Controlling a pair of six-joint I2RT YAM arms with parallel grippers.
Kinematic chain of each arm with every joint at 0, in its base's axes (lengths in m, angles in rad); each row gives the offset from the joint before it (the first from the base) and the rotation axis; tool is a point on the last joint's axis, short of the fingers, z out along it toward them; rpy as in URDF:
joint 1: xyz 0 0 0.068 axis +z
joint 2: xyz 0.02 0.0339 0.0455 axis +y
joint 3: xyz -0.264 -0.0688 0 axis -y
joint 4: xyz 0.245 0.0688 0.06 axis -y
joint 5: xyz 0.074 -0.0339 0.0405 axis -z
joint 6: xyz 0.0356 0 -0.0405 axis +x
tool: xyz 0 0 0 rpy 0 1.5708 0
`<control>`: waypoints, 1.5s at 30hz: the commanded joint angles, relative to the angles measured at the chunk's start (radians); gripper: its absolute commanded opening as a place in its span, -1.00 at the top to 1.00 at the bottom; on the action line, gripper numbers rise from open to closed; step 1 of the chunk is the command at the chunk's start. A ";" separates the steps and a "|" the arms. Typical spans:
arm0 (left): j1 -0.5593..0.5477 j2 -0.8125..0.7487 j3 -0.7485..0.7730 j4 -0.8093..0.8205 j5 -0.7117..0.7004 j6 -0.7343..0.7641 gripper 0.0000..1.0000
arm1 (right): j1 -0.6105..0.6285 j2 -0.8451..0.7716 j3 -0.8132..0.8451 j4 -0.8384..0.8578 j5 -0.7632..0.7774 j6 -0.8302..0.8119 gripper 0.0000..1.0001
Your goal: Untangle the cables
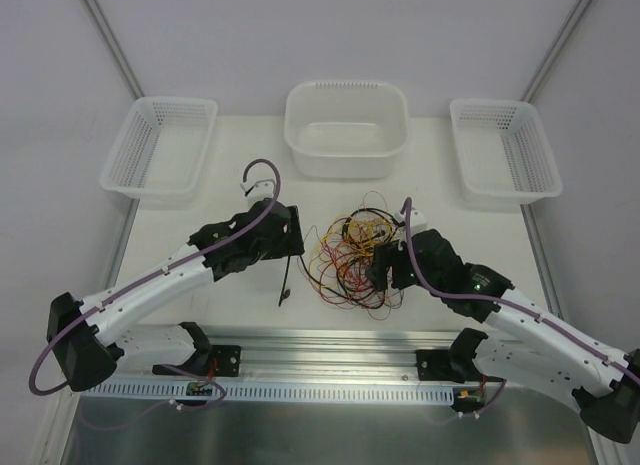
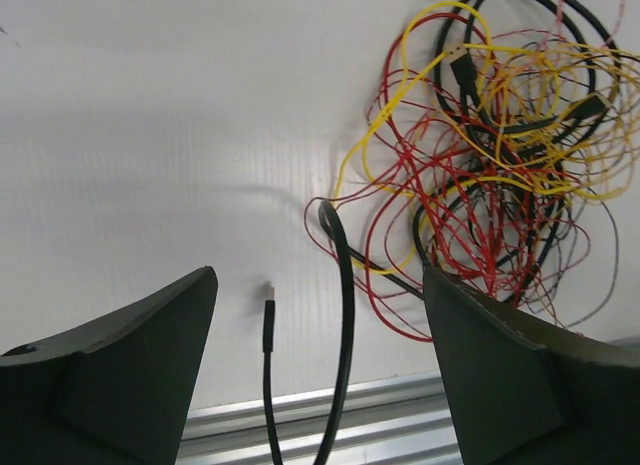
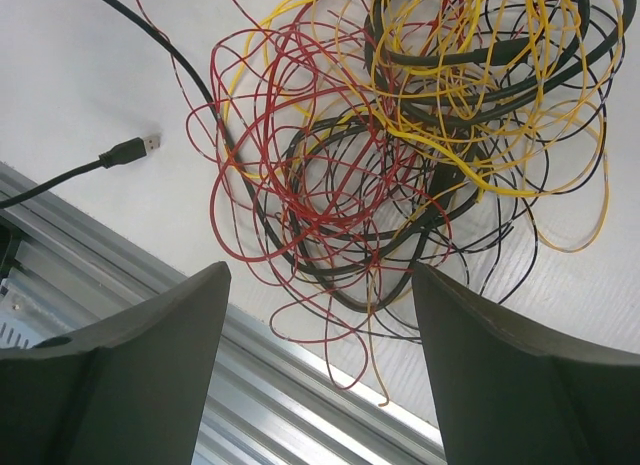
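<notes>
The cables (image 1: 350, 253) lie as one clump of red, yellow and black wire in the middle of the table. My left gripper (image 1: 293, 241) sits at the clump's left edge. In its wrist view the left gripper (image 2: 318, 277) is open, and a thick black cable (image 2: 346, 315) runs between the fingers untouched. Beside it is a thin black lead with a plug (image 2: 268, 323). That black lead (image 1: 285, 282) trails toward the near edge. My right gripper (image 1: 386, 271) is over the clump's right near side. It (image 3: 320, 273) is open and holds nothing, with the cables (image 3: 400, 145) beyond its tips.
A white tub (image 1: 347, 157) stands at the back centre, with mesh baskets at back left (image 1: 160, 175) and back right (image 1: 505, 180). An aluminium rail (image 1: 330, 345) runs along the near table edge. A USB plug (image 3: 135, 148) lies apart, left of the clump.
</notes>
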 commanded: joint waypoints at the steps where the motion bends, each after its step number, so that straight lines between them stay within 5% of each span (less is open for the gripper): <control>1: 0.027 0.055 0.050 -0.026 -0.016 0.049 -0.67 | 0.005 -0.020 -0.019 0.011 0.014 0.015 -0.55; 6: 0.027 0.142 0.092 -0.026 0.052 0.072 -0.44 | 0.006 -0.010 -0.029 0.030 0.009 0.020 -0.56; 10: 0.027 0.177 0.098 -0.026 0.075 0.075 0.01 | 0.008 0.006 -0.031 0.040 0.005 0.020 -0.56; 14: 0.026 0.179 0.102 -0.025 0.119 0.083 0.96 | 0.008 0.032 -0.020 0.056 -0.001 0.016 -0.63; 22: -0.026 0.064 0.154 -0.026 0.136 0.223 1.00 | 0.006 0.183 0.094 0.100 0.034 0.042 -0.78; 32: -0.032 -0.036 0.279 -0.028 0.311 0.394 1.00 | -0.015 0.572 0.264 0.178 0.060 0.084 -0.74; 36: -0.032 -0.088 0.360 -0.026 0.348 0.422 1.00 | -0.073 0.722 0.230 0.240 0.010 0.154 -0.46; 41: -0.032 -0.141 0.458 -0.031 0.305 0.443 1.00 | -0.135 0.737 0.172 0.217 0.009 0.167 0.26; 42: -0.032 -0.157 0.498 -0.032 0.266 0.454 1.00 | -0.144 0.724 0.143 0.212 0.012 0.170 0.62; 45: -0.032 -0.172 0.591 -0.042 0.152 0.489 1.00 | -0.185 0.654 0.103 0.157 0.051 0.174 0.88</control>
